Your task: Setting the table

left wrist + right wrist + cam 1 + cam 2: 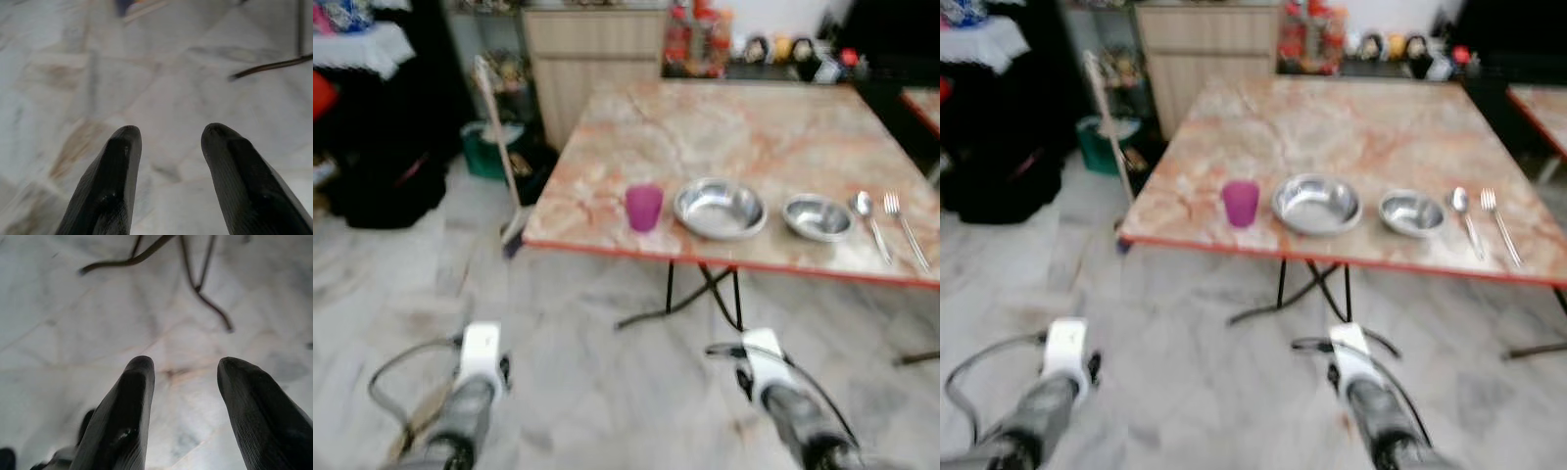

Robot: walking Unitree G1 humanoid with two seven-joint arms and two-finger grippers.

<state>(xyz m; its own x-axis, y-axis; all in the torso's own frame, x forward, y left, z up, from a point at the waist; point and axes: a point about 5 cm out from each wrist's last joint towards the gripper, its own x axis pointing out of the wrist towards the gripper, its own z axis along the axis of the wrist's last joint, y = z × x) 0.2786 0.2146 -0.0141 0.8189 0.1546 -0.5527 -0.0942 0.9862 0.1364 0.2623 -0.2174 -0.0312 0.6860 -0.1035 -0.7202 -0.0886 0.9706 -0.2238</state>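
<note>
Blurred table cut off rightward; spoon and fork indistinct.

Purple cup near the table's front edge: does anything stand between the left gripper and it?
Nothing visible does. The left gripper hangs open over bare floor, short of the table; the purple cup stands apart from the larger bowl beside it.

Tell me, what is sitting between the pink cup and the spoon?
Two steel bowls: a larger bowl beside the pink cup, a smaller bowl beside the spoon, in both eye views.
</note>
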